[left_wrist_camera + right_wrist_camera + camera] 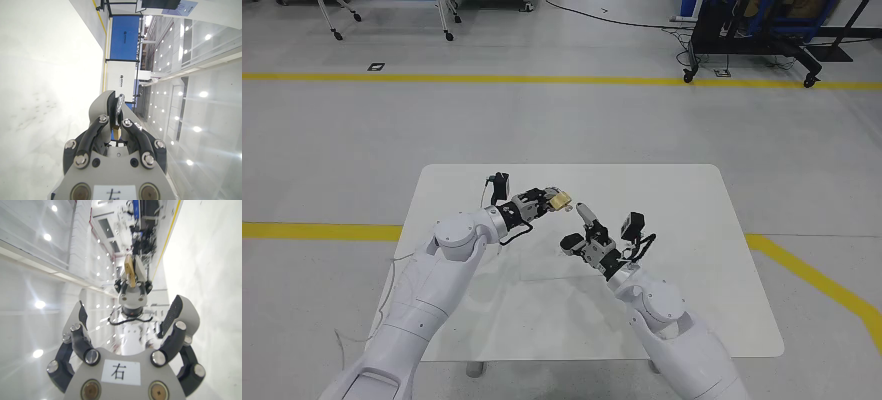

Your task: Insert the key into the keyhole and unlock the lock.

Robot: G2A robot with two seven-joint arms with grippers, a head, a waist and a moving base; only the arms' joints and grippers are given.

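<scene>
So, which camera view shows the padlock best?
The right wrist view: the padlock turns its brass body toward that camera, held in the left gripper. The left wrist view shows its steel shackle and a sliver of brass in the grip. In the top view it is a small brass spot at that gripper's tip.

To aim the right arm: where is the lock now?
Top view: the lock is clamped in the left gripper above the table, facing the open right gripper.

left gripper (pixel 548 198): clamped on lock (pixel 560 200) | right gripper (pixel 578 228): jaws spread, facing it
</scene>
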